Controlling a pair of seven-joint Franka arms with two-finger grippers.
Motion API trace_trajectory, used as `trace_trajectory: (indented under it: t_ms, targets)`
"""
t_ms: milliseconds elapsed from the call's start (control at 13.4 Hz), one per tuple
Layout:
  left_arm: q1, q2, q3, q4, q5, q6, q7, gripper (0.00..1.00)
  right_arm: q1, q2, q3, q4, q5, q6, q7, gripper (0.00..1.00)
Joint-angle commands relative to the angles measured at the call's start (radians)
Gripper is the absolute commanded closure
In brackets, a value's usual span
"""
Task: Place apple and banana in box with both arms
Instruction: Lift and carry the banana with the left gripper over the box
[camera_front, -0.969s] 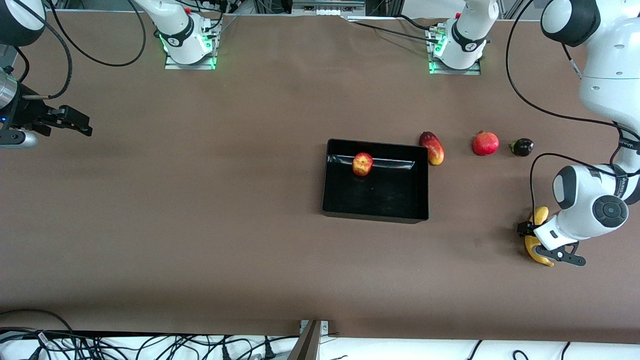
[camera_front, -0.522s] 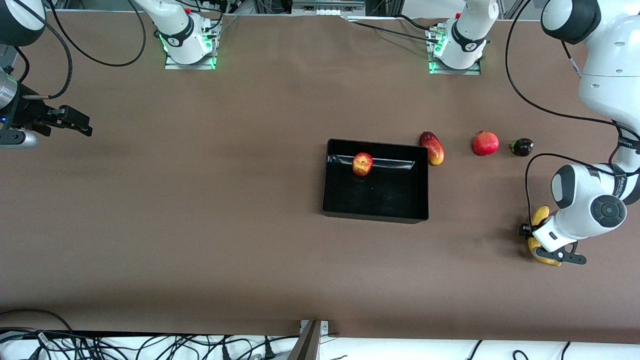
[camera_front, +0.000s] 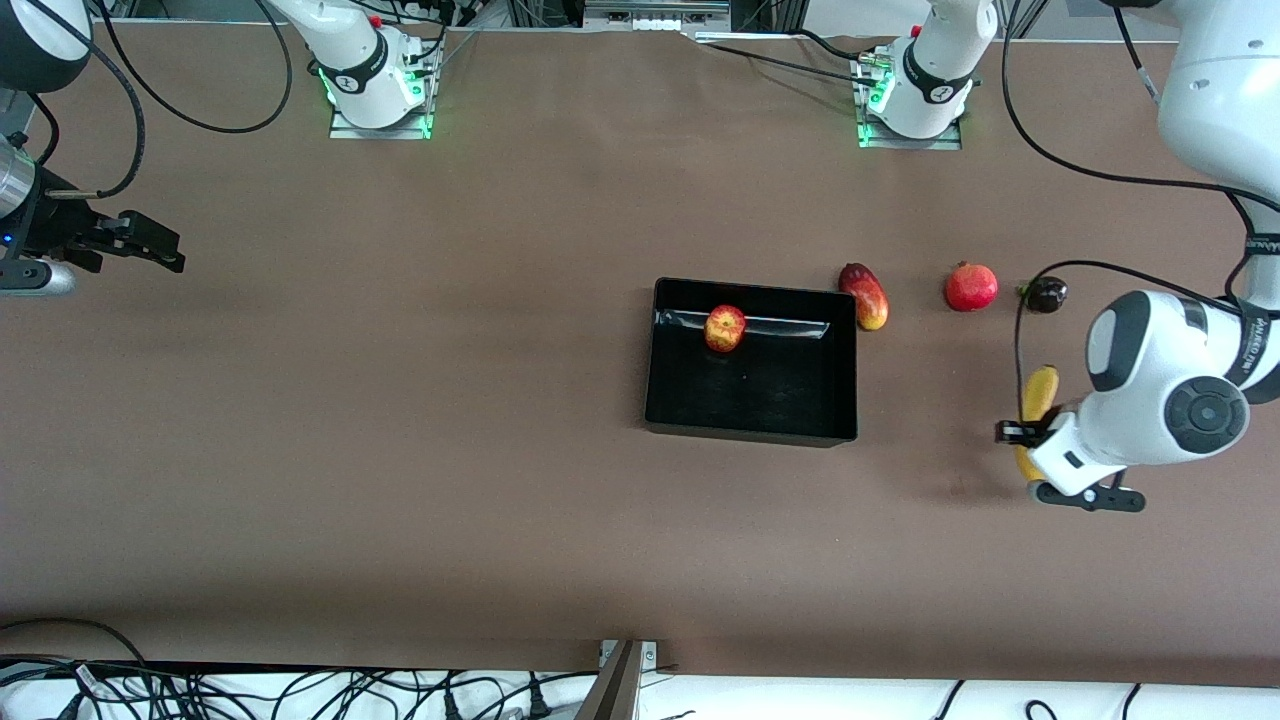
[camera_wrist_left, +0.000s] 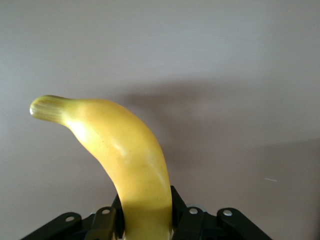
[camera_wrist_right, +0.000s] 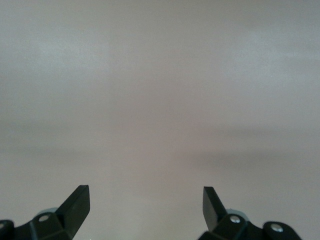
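- The left gripper (camera_front: 1030, 450) was clamped on the banana (camera_front: 1036, 395), raised above the tabletop (camera_front: 400, 400).
- The right gripper (camera_front: 150, 243) waited, jaws wide, at its own end.
- The apple (camera_front: 725, 328) lay in the box (camera_front: 750, 430).

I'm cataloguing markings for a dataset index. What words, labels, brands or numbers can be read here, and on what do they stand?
Band on the left arm: white lettering, too small to read.
Round marks on both arm bases: too small to read.
Nothing readable shows on the box, apple, banana or other fruit.
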Motion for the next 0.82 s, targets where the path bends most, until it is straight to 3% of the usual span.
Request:
trace_trajectory:
  t_ms: [0, 75, 298, 745]
  targets:
    - [0.004, -0.02, -0.126, -0.023, 0.003, -0.054, -0.193, 1.0, -0.004, -0.005, 0.006, 0.006, 0.003, -0.006, 0.002, 0.0]
    - [-0.016, -0.018, -0.162, -0.023, 0.0, -0.054, -0.268, 1.0, -0.004, -0.006, 0.006, 0.006, 0.003, -0.006, 0.002, 0.0]
    - [-0.124, -0.014, -0.172, -0.024, 0.0, -0.052, -0.448, 1.0, -0.004, -0.006, 0.006, 0.006, 0.003, -0.006, 0.002, 0.0]
    - [-0.256, -0.009, -0.172, -0.043, -0.081, -0.052, -0.568, 1.0, -0.004, -0.003, 0.006, 0.006, 0.009, -0.004, 0.002, 0.0]
